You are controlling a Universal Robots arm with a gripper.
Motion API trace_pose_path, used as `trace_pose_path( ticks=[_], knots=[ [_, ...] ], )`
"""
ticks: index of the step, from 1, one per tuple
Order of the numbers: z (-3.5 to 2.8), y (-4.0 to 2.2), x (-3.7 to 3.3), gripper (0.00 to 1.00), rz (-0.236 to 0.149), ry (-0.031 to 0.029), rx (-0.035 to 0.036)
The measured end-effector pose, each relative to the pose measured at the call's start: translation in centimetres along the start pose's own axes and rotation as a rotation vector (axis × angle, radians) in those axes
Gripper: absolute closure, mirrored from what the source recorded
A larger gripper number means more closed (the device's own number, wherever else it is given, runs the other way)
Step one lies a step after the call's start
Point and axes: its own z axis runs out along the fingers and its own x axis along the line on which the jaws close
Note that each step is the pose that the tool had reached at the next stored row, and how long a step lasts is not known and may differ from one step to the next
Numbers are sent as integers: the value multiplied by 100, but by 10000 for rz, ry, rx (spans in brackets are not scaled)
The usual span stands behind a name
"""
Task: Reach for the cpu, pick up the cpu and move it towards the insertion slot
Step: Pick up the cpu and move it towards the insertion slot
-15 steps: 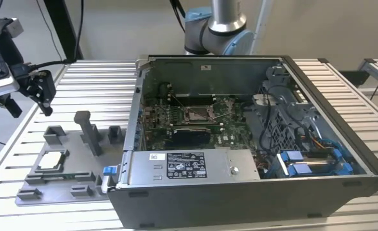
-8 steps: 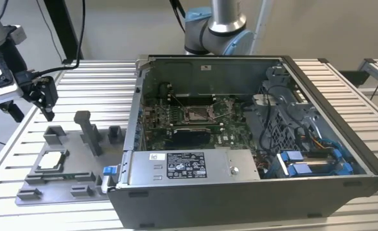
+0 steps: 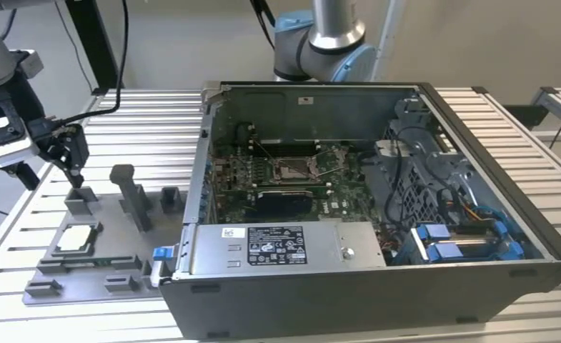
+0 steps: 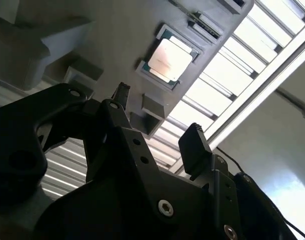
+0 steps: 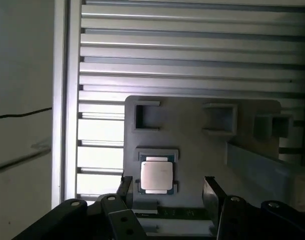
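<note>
The black two-finger pincer (image 3: 72, 175) hangs with its fingers apart and empty over the flat grey plastic fixture plate (image 3: 118, 249). The plate lies on the slatted aluminium worktop (image 3: 156, 121), toward the worktop's edge at the exterior view's left. The cpu (image 3: 77, 238), a small thin square chip with a silvery metal face, lies flat in a recess of this plate; in both wrist views the cpu (image 4: 170, 60) (image 5: 156, 175) is clear of the fingertips. The insertion slot (image 3: 294, 169), a square silvery-framed socket on the green circuit board (image 3: 228, 187), sits inside the open dark grey computer case (image 3: 356, 300), well apart from the cpu.
</note>
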Motion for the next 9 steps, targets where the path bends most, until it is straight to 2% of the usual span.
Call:
trace_pose_path(
  ticks=[9],
  knots=[
    [161,-82,4,0,0,-1,-1]
  ],
)
